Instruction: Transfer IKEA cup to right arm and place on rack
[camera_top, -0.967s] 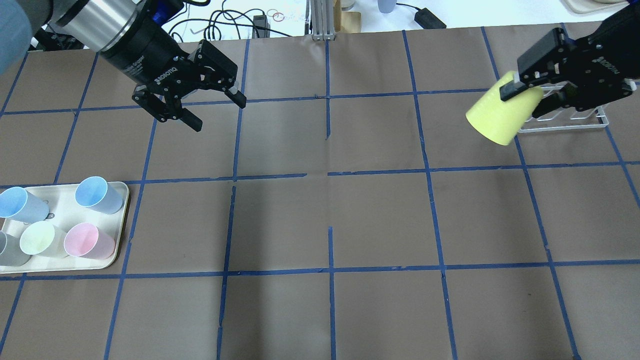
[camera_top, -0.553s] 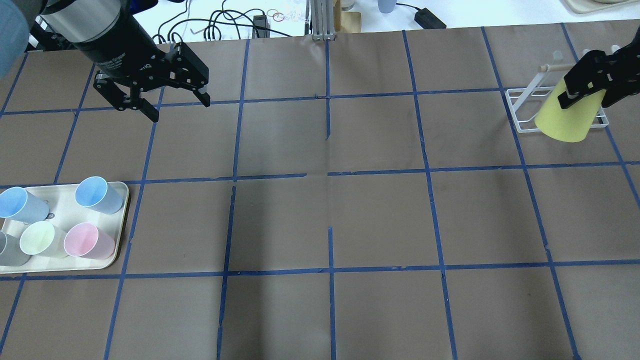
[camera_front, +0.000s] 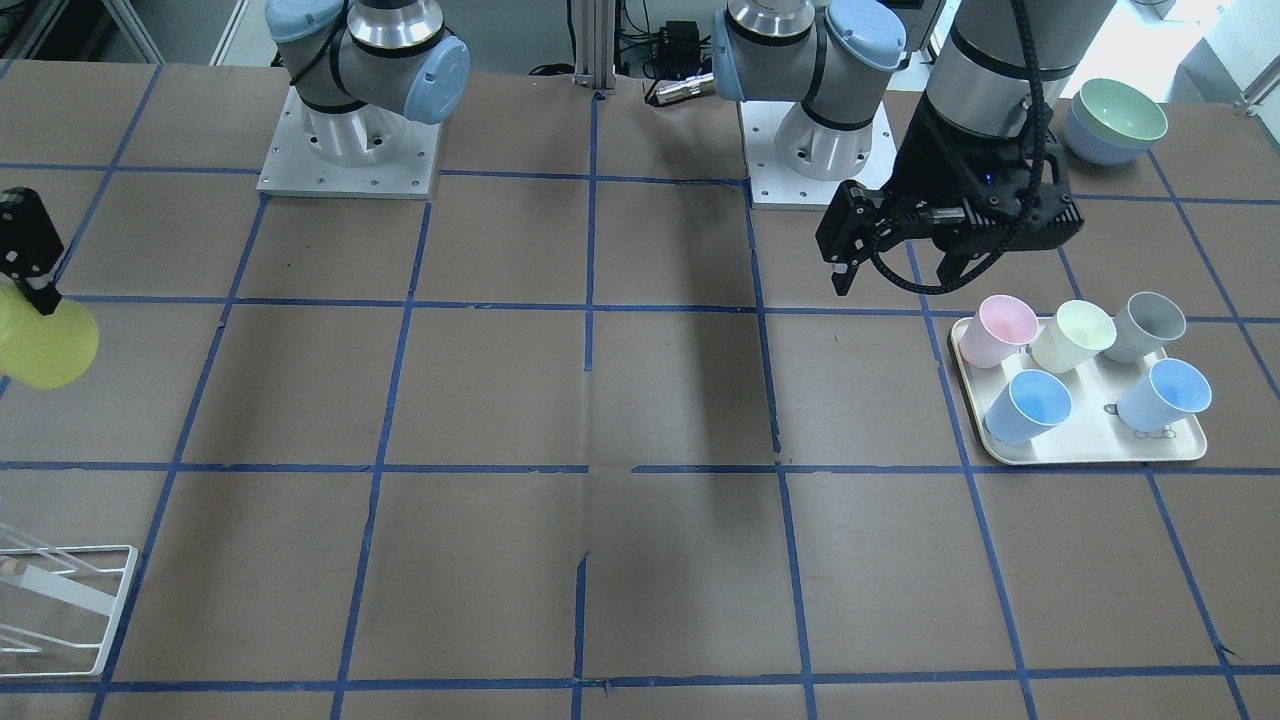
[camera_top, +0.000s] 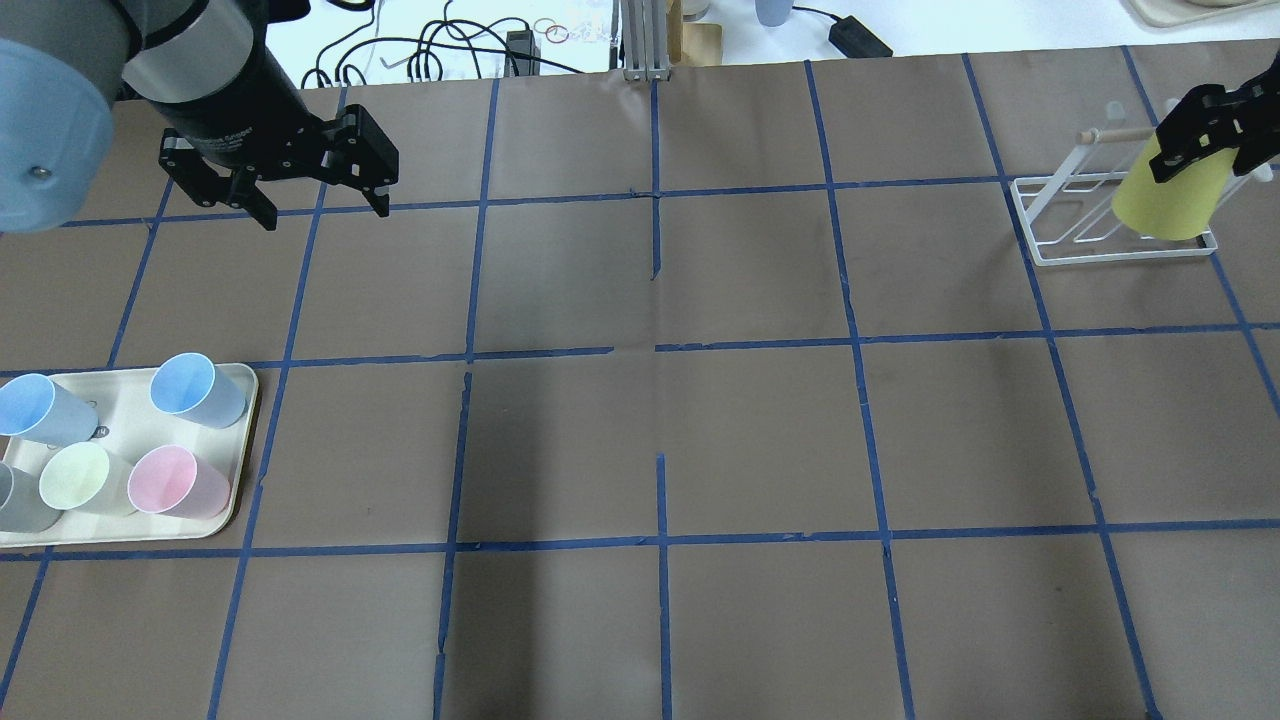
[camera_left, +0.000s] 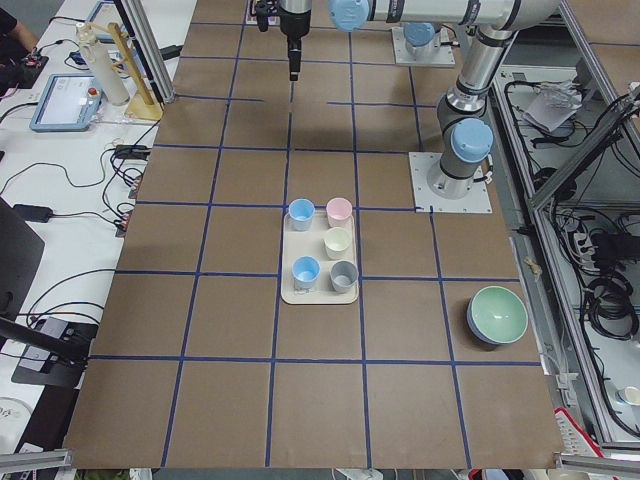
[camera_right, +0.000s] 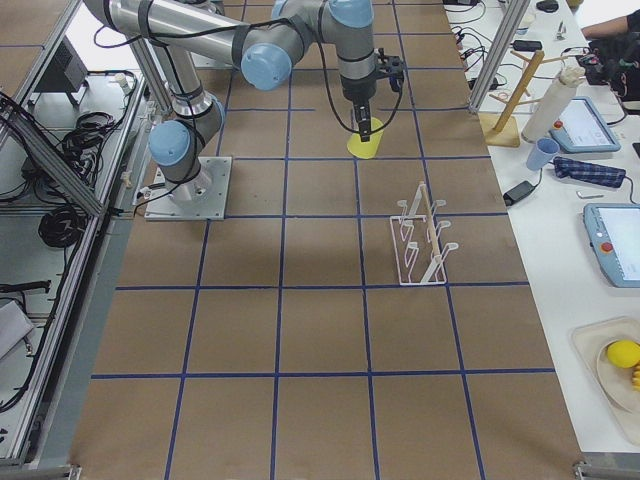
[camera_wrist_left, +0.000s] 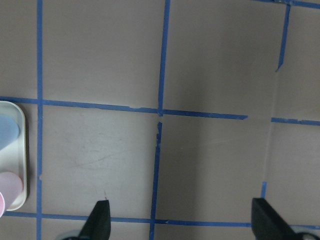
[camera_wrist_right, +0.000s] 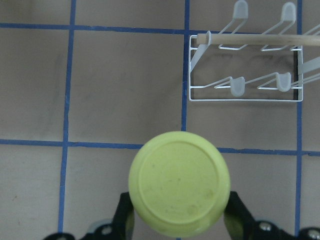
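Observation:
The bright yellow IKEA cup (camera_top: 1172, 205) hangs mouth down in my right gripper (camera_top: 1195, 150), which is shut on its narrow end. The right wrist view shows the cup's round base (camera_wrist_right: 179, 183) between the fingers. The cup also shows in the front view (camera_front: 40, 345) and the right side view (camera_right: 363, 146). The white wire rack (camera_top: 1050, 215) stands empty on the table, with its wooden peg at the top. The right wrist view shows the rack (camera_wrist_right: 245, 95) ahead of the cup, clear of it. My left gripper (camera_top: 315, 205) is open and empty, high over the far left of the table.
A cream tray (camera_top: 120, 412) at the front left holds several cups: blue, pale yellow, pink and grey. It also shows in the front view (camera_front: 1090, 447). Stacked bowls (camera_front: 1115, 120) sit beside the left arm's base. Cables and desk gear lie beyond the far edge.
My right gripper has carried the yellow cup right and back towards the rack, turning it from tilted to mouth down. My left gripper has drawn back to the left, still open.

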